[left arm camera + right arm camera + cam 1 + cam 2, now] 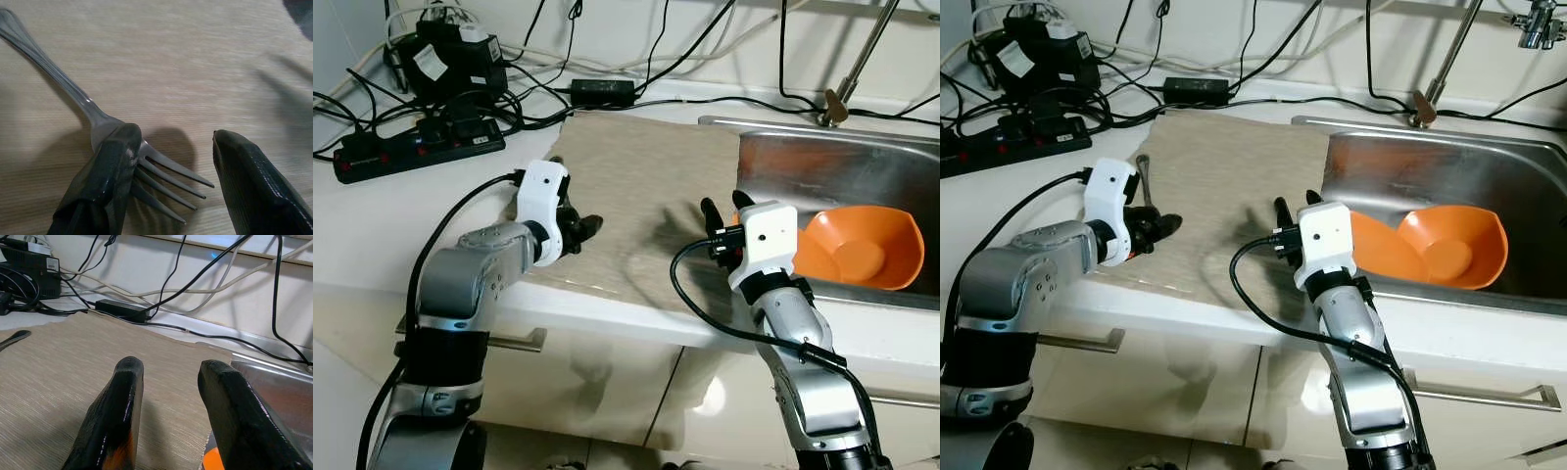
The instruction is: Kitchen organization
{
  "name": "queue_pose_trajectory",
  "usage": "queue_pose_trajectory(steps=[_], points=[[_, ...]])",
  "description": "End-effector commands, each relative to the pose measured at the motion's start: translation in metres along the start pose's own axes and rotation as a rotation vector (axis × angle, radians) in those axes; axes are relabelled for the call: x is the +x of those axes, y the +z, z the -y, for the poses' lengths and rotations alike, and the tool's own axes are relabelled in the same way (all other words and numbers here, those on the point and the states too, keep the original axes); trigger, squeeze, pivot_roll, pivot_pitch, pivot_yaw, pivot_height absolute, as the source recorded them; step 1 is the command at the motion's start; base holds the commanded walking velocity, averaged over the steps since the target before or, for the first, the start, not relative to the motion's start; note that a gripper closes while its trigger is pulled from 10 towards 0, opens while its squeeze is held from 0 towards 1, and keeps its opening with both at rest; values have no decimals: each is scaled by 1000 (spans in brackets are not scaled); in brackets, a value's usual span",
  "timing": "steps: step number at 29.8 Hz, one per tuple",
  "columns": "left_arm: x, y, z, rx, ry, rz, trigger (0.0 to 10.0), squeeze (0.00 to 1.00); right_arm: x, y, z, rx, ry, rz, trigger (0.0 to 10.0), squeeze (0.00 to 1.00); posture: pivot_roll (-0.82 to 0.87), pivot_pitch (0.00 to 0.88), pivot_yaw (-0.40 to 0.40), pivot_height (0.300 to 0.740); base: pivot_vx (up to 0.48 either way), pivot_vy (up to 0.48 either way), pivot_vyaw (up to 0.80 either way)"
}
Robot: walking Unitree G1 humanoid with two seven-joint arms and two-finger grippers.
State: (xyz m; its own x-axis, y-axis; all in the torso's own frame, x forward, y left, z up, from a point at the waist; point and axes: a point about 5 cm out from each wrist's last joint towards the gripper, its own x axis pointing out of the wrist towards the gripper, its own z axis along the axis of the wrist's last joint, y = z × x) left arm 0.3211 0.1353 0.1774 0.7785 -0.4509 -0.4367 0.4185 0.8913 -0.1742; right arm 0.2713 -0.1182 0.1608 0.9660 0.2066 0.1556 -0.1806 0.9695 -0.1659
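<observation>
The white worktop [372, 225] in front of me carries a beige mat [636, 196], and on my right the steel sink [1449, 162] is set into it. Inside the sink an orange bowl [1449, 245] lies tilted, with a second orange piece [1376, 250] just beside it, touching or overlapping it; I cannot tell which.

At the back of the worktop, on my left, there is a black power strip [416, 149] with many black and white cables [636, 59] running along the wall, and a black adapter [602, 91] lies behind the mat.

My right tool [168, 382] is over the right edge of the mat, near the sink. Its two black fingers [115, 416] are apart and hold nothing.

My left tool [171, 161] is low over the left part of the mat. Its fingers stand apart as well, nothing clamped between them. One finger [105, 181] lies across the neck of a metal fork [73, 93], which rests flat on the mat. The tines of the fork point into the gap between my two fingers, and the handle goes away from the tool. The other finger [254, 186] is well beside the tines and does not touch them.
</observation>
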Motion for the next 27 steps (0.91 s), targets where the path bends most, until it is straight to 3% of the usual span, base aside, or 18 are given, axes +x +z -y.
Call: queue_pose_trajectory(steps=[1,9,11,15,19,24,27], points=[[-2,-1,5,-19,0,-28,10000,0,0,2,2,-3,-12,10,10000,0,-19,0,1,732,0,0,0],[-2,-14,0,50,113,-106,10000,0,0,1,2,-4,-6,6,10000,0,-17,0,-9,732,0,0,0],[-5,-9,-5,153,177,-75,10000,0,0,1,2,-5,-5,3,10000,0,-16,0,-10,732,0,0,0],[-12,14,-6,189,215,25,10000,0,0,0,2,-6,-2,0,10000,0,-10,0,-15,732,0,0,0],[-14,19,-12,224,262,46,10000,0,1,0,2,-6,0,0,10000,0,-9,0,-18,732,0,0,0],[-11,7,-30,131,297,-23,10000,0,1,-1,2,-8,4,-3,10000,0,-8,0,-22,732,0,0,0],[-7,-3,-31,78,282,-63,10000,0,1,-1,3,-8,5,-4,10000,0,-12,0,-24,732,0,0,0]])
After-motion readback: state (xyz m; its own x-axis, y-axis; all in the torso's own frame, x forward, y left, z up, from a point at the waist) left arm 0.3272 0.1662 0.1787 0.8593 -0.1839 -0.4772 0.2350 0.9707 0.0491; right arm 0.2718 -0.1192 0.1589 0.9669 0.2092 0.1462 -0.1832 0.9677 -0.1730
